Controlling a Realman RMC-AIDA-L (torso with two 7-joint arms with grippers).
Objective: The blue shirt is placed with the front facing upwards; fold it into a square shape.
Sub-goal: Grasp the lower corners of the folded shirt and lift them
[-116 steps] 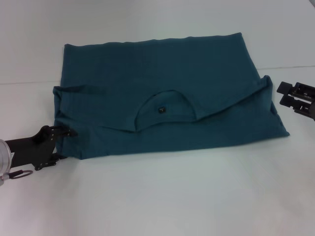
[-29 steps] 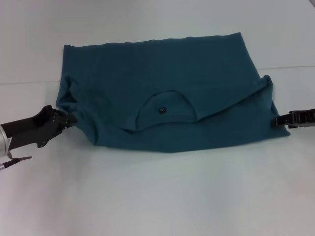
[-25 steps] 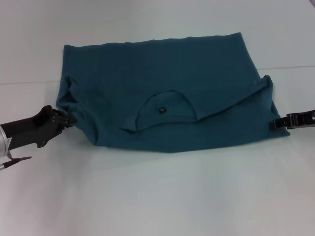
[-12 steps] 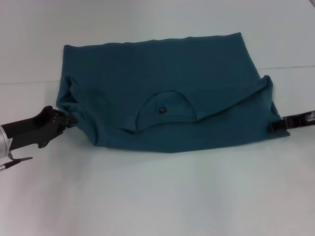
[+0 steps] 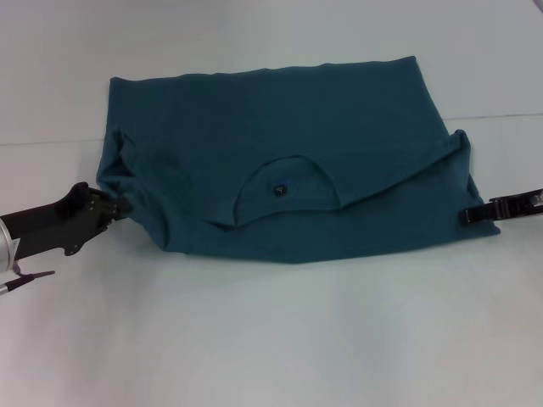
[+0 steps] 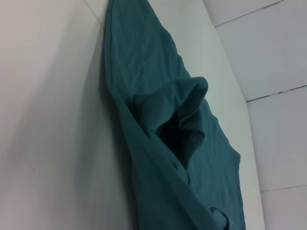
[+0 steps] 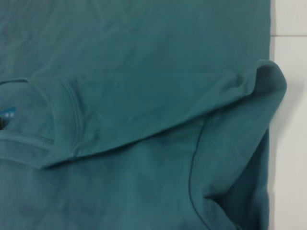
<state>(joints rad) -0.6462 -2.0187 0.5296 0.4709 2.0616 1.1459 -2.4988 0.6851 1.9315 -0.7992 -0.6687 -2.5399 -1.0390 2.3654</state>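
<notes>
Blue shirt first, seen from the head: it lies partly folded on the white table, its long axis running side to side between the two arms, collar and small dark tag showing near the middle of the folded-over flap. The left gripper sits low at the cloth's left edge, arm nearly level with the tabletop, tips pinching the bunched fabric; it holds the cloth. The right gripper is at the opposite edge, flat and level, its tips at the lower right corner; its opening is not readable. Each arm is nearest its own end, so the shirt stretches away from each tool toward the other.

Left wrist view: the shirt edge rises in a loose, puckered loop just ahead of the camera; no fingers show.

Right wrist view: ribbed collar, folded flap and the curled right corner lie directly ahead, cloth filling nearly everything; again no fingers visible.
</notes>
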